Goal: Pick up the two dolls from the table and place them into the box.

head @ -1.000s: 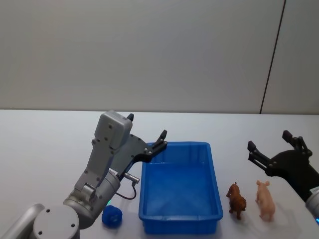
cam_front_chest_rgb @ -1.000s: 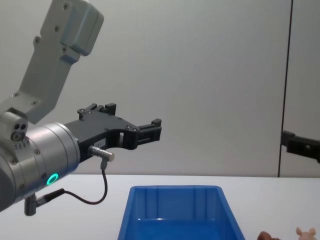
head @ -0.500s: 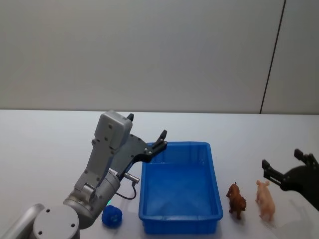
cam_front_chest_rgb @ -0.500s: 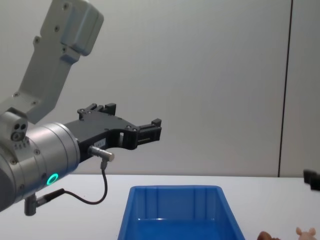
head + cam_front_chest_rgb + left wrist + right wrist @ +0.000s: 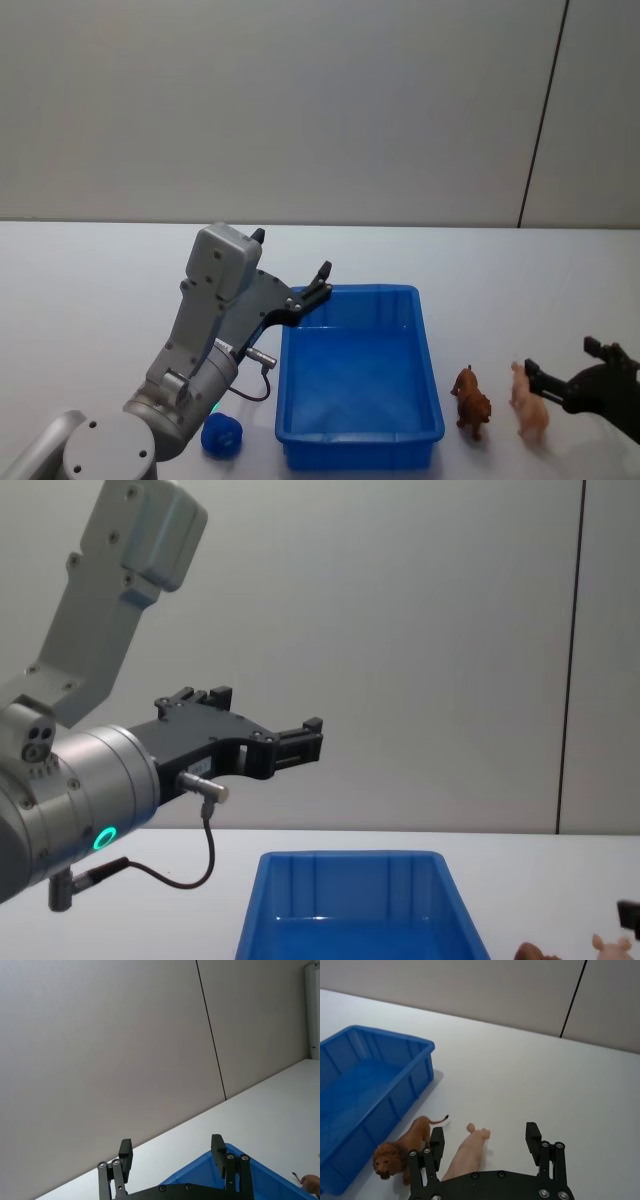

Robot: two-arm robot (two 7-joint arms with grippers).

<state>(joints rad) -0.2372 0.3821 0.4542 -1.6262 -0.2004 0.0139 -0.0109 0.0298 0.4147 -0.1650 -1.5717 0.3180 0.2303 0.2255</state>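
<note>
**Right hand dropping in on the pink doll**

Since a second ago, the right hand (image 5: 485, 1135) has come down a good way and slid in toward the dolls. In the chest view it went from halfway up the right edge to just poking in at the bottom corner. It's wide open, nothing in it. In the wrist view the pink doll (image 5: 467, 1152) sits between the two spread fingers, well over toward the left one. I can't tell if a finger is touching it yet.

The pink doll is standing on the desk (image 5: 100, 280). The brown doll (image 5: 407, 1147), a little lion, is just beside it on the box side. The blue box (image 5: 372, 291) is next over and has nothing in it so far. Neither doll has been lifted.

The left hand (image 5: 171, 1144) hasn't budged. It's parked in the air by the box's far left corner, fingers apart.

My guess is these are hard moulded plastic: light, stiff and a bit slick, so easy to knock over or squirt out of a pinch. I'd close across the pig's flanks at mid-body, not on the legs or ears. The lion stands close enough that the finger on that side could nudge it.
</note>
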